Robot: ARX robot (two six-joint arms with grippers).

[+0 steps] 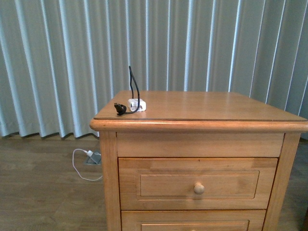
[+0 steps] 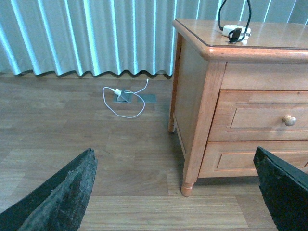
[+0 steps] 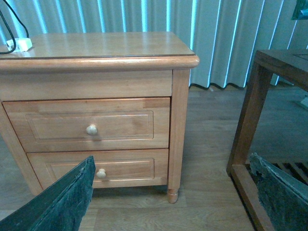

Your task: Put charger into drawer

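The charger (image 1: 136, 104), a small white block with a stiff black cable looping up, lies on the nightstand top near its left front corner; it also shows in the left wrist view (image 2: 236, 31) and at the edge of the right wrist view (image 3: 19, 44). The drawer (image 1: 197, 183), the upper one with a round knob (image 1: 199, 188), is closed; it appears too as the drawer (image 2: 262, 117) and the drawer (image 3: 89, 124). My left gripper (image 2: 175, 192) hangs open low over the floor, left of the nightstand. My right gripper (image 3: 173, 192) is open, low in front of the nightstand's right leg. Neither arm shows in the front view.
A second drawer (image 3: 101, 168) sits below, closed. A white charger with white cable (image 2: 120, 96) lies on the floor by the curtain. A dark wooden table frame (image 3: 250, 125) stands right of the nightstand. Curtains (image 1: 72, 57) hang behind.
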